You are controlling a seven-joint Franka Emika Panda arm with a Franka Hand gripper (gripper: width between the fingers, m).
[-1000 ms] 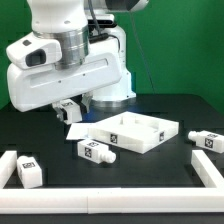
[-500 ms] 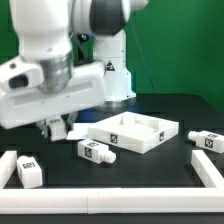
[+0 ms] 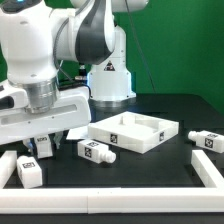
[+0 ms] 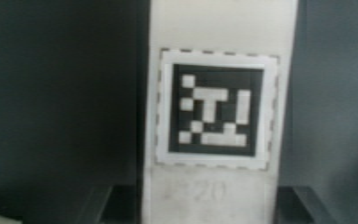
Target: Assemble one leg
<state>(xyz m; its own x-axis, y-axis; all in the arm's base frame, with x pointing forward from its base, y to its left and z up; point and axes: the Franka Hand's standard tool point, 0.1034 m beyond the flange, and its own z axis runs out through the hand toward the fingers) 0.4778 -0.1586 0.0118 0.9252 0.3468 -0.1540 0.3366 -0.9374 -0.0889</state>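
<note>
A leg, a stubby white peg with a marker tag, lies at the front of the exterior view's left. My gripper hangs just behind it, closed and holding another leg. In the wrist view the held leg fills the middle with its tag facing the camera. It lies lengthwise between my dark fingertips, which stand one on each side of it, around my gripper. The pads touch it. Two more legs lie on the table, one in front of the panel and one at the right.
The big white square panel with a raised rim sits mid-table. White rail pieces stand at the front left and front right corners. The arm's base stands behind the panel.
The arm has swung toward the exterior view's left and come down, bringing the gripper from near the panel's left corner to just behind the front-left leg.
</note>
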